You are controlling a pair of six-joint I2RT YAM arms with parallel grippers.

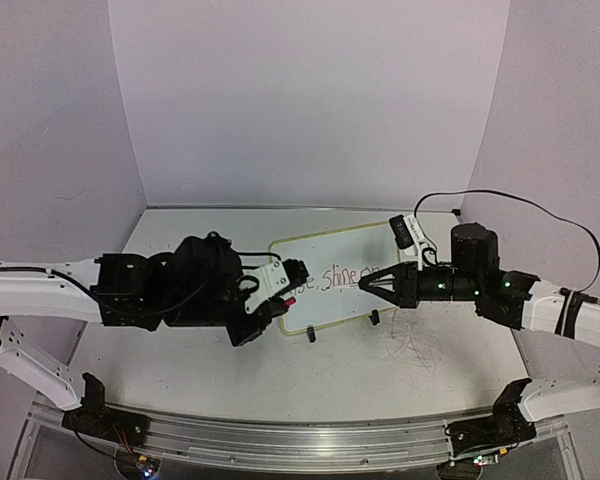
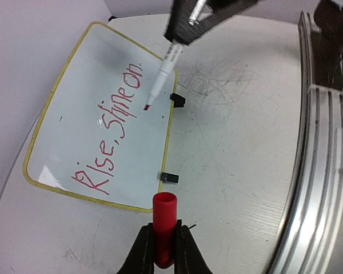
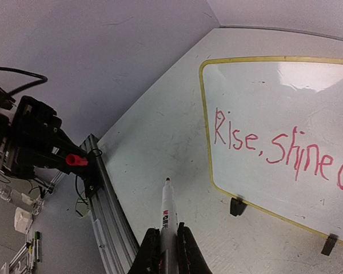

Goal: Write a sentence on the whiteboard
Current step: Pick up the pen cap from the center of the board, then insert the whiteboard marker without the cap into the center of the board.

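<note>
The whiteboard (image 1: 310, 255) lies flat at mid-table, yellow-rimmed, with the red sentence (image 1: 335, 277) on it. In the left wrist view the sentence (image 2: 111, 131) on the whiteboard (image 2: 74, 85) reads "Rise, Shine on". My right gripper (image 1: 365, 285) is shut on a white marker (image 3: 168, 214), its red tip bare. That marker (image 2: 163, 71) hangs tilted above the board's near edge, beside "Shine". My left gripper (image 2: 164, 245) is shut on the red marker cap (image 2: 164, 220), just off the board's near left corner. The right wrist view shows the cap (image 3: 75, 160) far left, the whiteboard (image 3: 274, 97) right.
Old grey scribbles (image 1: 410, 345) mark the white tabletop right of the board. An aluminium rail (image 1: 310, 440) runs along the near edge between the arm bases. Black feet (image 2: 169, 177) stick out at the board's near rim. Lilac walls close the back and sides.
</note>
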